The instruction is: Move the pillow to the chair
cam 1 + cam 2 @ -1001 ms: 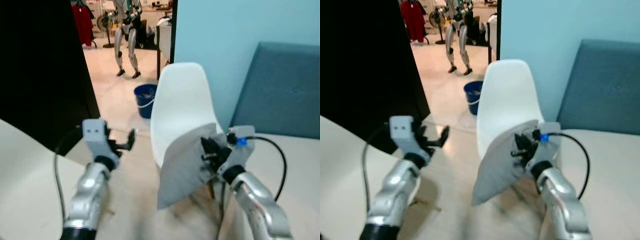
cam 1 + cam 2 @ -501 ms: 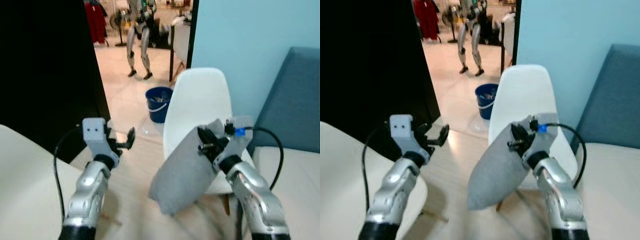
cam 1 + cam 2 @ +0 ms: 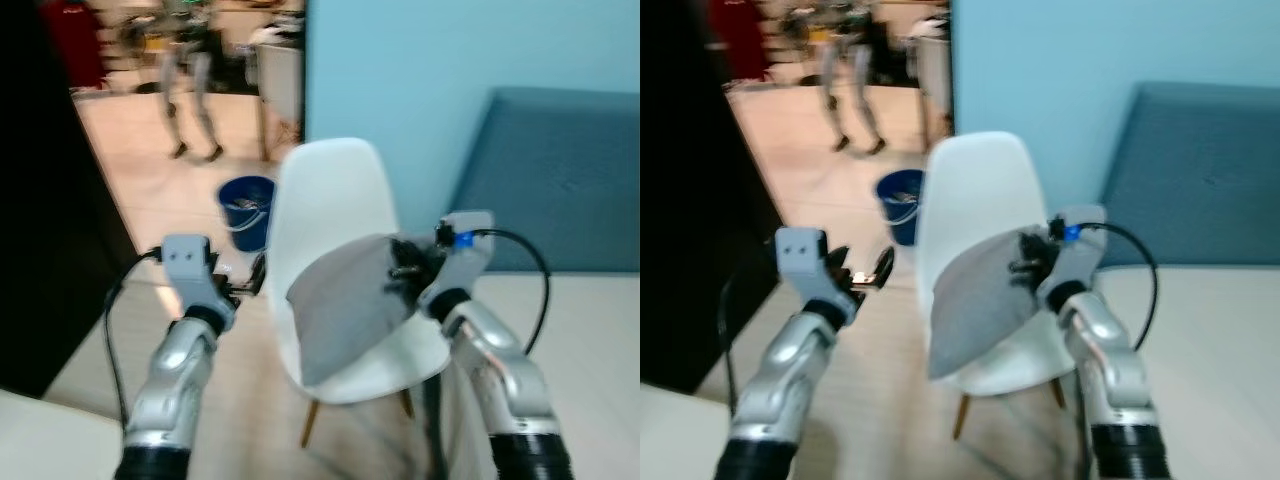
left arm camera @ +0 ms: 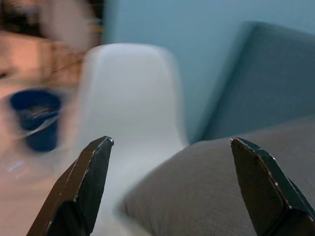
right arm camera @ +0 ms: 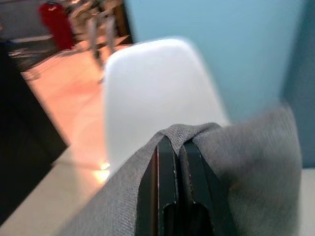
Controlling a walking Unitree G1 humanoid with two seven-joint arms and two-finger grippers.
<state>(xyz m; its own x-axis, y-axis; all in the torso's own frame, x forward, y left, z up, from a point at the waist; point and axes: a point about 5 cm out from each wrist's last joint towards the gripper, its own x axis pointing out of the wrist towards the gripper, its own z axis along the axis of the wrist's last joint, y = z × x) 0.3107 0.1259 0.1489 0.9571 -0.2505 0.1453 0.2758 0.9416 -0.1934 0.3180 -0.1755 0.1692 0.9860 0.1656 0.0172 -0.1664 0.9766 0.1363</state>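
Starting at the left: left gripper (image 3: 240, 290) raised over the floor beside the chair (image 3: 325, 205), fingers (image 4: 81, 184) spread wide and empty (clearly seen in its wrist view, with the chair back and grey fabric framed between them). Blue bucket (image 3: 245, 207) on the floor beyond, near the chair's left edge. Pillow (image 3: 345, 310) grey, hanging slantwise in front of the chair back, upper corner high at the right, lower corner drooping toward the seat's front left; contact with the seat not determinable. Right gripper (image 3: 400, 270) at that upper corner, fingers (image 5: 167, 162) pressed close together with a fold of fabric pinched between them. Blue upholstered panel (image 3: 560, 180) against the wall behind.

Judged risks: pillow lower corner overhanging the seat's front edge, so release now likely to let it slide off to the floor. Single-corner pinch thin; possible slip during any swing. Views blurred, suggesting body motion; lowering before settling liable to nudge the light chair.
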